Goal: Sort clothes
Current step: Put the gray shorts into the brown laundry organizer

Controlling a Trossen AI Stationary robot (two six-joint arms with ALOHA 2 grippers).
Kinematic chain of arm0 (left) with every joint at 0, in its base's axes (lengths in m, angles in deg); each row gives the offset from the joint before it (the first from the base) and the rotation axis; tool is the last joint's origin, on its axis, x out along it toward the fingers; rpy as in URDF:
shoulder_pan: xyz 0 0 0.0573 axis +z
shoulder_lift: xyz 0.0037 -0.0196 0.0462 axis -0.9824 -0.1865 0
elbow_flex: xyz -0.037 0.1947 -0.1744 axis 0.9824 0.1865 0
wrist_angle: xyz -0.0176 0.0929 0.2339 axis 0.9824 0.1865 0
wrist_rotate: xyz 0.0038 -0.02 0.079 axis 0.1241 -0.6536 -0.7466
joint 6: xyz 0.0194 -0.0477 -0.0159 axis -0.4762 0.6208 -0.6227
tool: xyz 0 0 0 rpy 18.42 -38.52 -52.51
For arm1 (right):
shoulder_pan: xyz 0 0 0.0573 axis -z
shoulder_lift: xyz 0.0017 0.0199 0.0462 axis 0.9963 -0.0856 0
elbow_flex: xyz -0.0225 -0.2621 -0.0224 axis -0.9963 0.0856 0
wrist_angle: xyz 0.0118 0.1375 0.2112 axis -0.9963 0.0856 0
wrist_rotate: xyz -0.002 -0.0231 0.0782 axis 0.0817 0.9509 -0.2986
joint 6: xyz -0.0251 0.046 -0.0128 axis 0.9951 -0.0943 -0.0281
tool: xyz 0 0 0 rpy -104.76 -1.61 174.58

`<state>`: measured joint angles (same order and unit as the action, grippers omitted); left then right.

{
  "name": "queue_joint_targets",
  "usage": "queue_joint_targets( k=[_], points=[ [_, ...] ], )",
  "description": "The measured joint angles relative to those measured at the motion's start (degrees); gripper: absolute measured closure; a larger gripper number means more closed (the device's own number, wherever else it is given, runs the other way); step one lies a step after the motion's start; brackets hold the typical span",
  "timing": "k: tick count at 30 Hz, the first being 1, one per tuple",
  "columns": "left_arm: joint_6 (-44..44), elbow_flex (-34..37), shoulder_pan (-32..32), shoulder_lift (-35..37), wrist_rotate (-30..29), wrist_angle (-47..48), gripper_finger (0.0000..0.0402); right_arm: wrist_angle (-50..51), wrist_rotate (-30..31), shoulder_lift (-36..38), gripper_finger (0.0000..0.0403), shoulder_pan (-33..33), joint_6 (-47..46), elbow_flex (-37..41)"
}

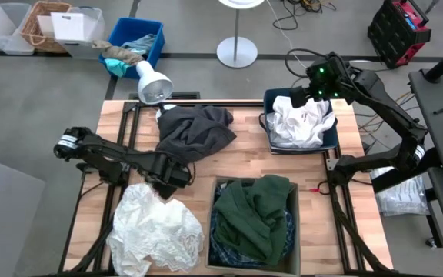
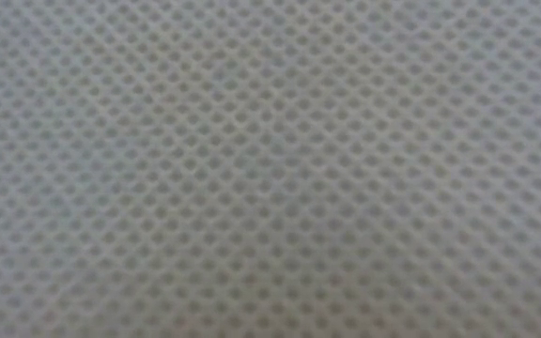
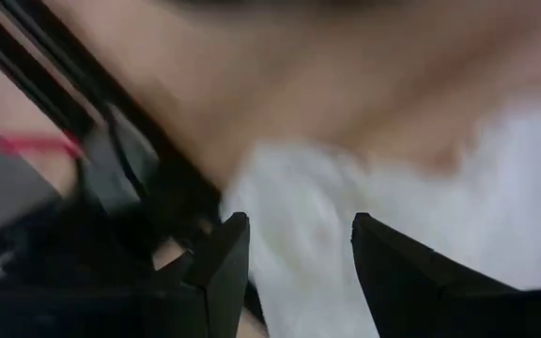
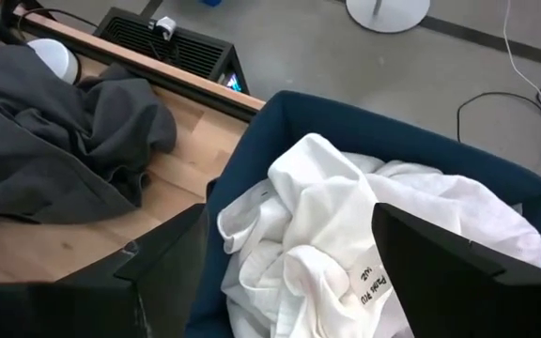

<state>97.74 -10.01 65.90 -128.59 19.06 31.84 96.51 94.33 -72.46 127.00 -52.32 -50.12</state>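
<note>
Right gripper [image 4: 289,268] hangs over the blue bin [image 1: 331,139], fingers spread, gripping nothing; its wrist view shows the label on the white garment [image 4: 346,244] inside. Left gripper [image 1: 162,183] sits at the white lace garment [image 1: 156,227], well left of the bin; its wrist view shows parted fingers above white cloth. Charcoal grey garment [image 1: 194,129] lies left of the bin, dark green garment [image 1: 256,211] in the grey bin [image 1: 294,231] below it. Low view shows only mesh fabric.
</note>
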Motion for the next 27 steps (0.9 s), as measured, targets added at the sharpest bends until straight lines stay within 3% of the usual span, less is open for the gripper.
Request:
queue_joint_targets(
  k=[4, 8, 16, 20, 27],
  points=[
    [0.0, 1.2, 2.0, 0.0, -13.7, -3.7, 0.0233, -0.3, 0.0, 0.0, 0.0117, 0.0, 0.2, 0.0],
    [-2.5, 1.6, 5.0, 0.0, -20.6, -9.0, 0.0233, -0.3, 0.0, -0.5, 0.0114, 0.0, 0.0, 0.0],
    [-4.0, 5.4, 12.7, -0.2, -22.1, -16.1, 0.0233, -0.3, 0.0, -2.0, 0.0099, 0.0, -0.2, 0.1],
    [-5.3, 6.5, 15.2, -0.3, -27.2, -16.6, 0.0233, -0.3, 0.0, -2.6, 0.0097, 0.0, -0.2, 0.1],
    [-14.5, 7.4, 18.9, -0.3, -28.7, -26.0, 0.0233, -0.3, 0.0, -3.7, 0.0104, 0.0, -0.2, 0.1]
  ],
)
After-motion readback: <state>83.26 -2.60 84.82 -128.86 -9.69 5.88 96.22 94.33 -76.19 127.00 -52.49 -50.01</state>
